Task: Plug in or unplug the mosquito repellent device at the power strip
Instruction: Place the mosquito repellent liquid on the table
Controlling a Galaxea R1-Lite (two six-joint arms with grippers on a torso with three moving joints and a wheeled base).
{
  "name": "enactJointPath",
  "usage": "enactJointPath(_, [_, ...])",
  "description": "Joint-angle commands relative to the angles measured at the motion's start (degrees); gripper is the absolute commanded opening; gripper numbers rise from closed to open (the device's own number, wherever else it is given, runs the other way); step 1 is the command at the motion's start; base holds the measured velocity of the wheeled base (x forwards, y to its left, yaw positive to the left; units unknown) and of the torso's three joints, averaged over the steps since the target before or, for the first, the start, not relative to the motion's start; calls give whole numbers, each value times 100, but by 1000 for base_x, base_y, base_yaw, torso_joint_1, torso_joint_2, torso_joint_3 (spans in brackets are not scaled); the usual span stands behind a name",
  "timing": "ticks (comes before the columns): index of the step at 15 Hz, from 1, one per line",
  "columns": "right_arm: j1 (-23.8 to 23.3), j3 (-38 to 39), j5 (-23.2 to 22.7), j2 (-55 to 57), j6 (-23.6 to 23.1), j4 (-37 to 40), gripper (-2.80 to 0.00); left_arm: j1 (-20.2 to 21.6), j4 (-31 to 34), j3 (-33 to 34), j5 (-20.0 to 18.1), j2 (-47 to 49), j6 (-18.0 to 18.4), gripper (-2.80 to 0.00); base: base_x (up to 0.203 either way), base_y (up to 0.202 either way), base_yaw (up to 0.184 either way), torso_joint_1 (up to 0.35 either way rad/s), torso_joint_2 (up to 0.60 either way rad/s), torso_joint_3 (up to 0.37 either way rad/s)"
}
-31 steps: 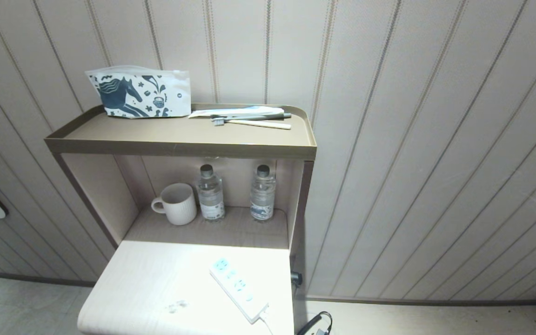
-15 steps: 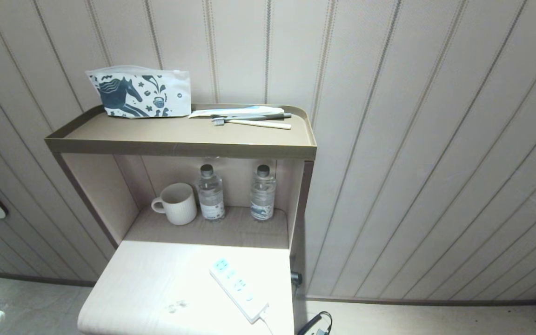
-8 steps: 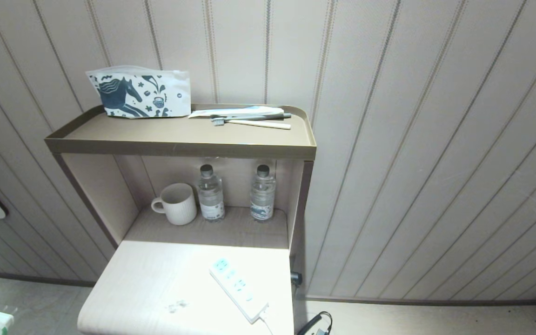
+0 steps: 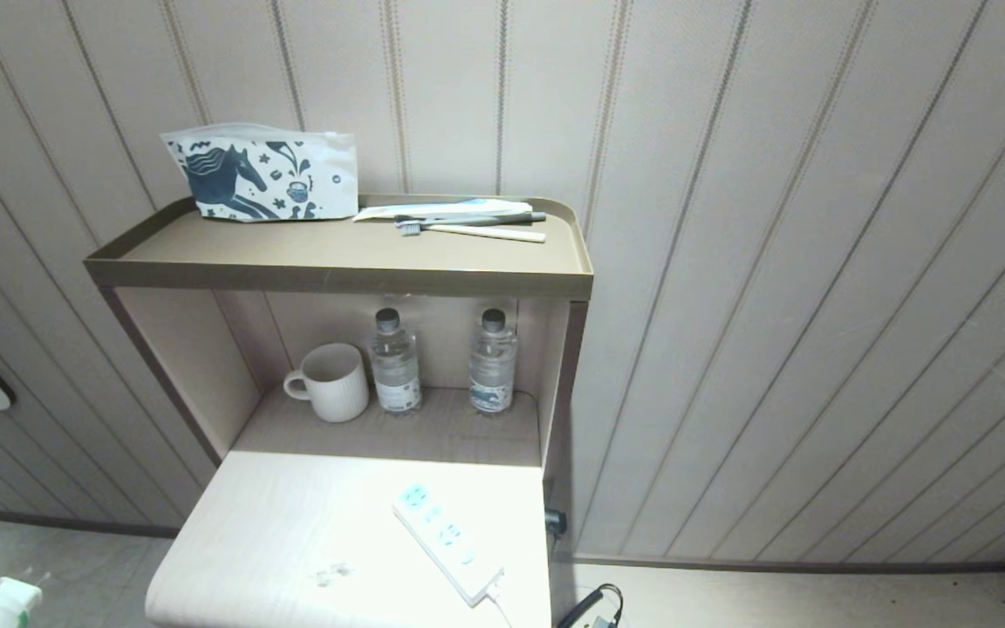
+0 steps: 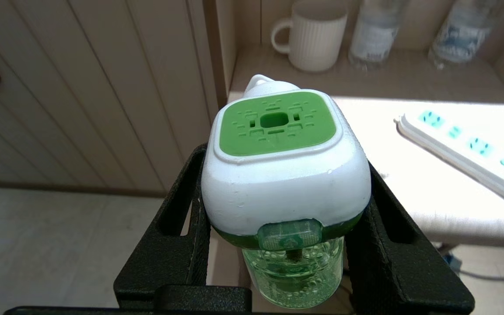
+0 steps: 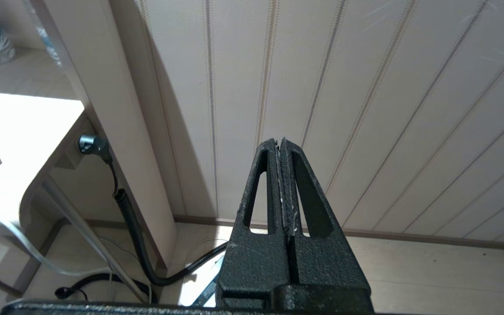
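The left hand (image 5: 285, 245) clamps the mosquito repellent device (image 5: 285, 175) between its black fingers (image 5: 182, 218), holding it upright off the counter's (image 4: 293, 532) left edge, above the floor. The power strip (image 4: 447, 541) lies diagonally on the counter with its sockets unoccupied, well apart from the device. The right hand (image 6: 283, 151) has its fingers pressed together on nothing, facing the panelled wall (image 6: 365, 87)

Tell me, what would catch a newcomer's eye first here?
The mosquito repellent device, white cap with a green centre, fills the left wrist view, clamped in the left gripper. Beyond it the power strip lies on the bright white table. The right gripper points at the wall.
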State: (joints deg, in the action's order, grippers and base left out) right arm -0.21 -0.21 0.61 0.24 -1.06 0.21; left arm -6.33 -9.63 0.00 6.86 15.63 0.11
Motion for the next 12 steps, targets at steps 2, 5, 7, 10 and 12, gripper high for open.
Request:
enactJointPath(2, [-6, 21, 18, -16, 27, 40, -280, 13, 68, -1, 740, 20, -215, -280, 0, 0, 0, 0, 0, 0])
enactJointPath(5, [-6, 21, 18, -16, 27, 40, -280, 283, 169, -53, 1725, -68, -52, -280, 0, 0, 0, 0, 0, 0])
enactJointPath(7, [-6, 21, 18, -16, 27, 40, -280, 566, 457, -138, 1546, -652, 436, -280, 0, 0, 0, 0, 0, 0])
enactJointPath(10, [-6, 21, 18, -16, 27, 40, -280, 641, 874, -220, 278, -1553, 738, -280, 0, 0, 0, 0, 0, 0])
enactJointPath(12, [3, 21, 18, -16, 35, 40, -280, 656, 987, -107, -676, -1563, 695, -280, 0, 0, 0, 0, 0, 0])
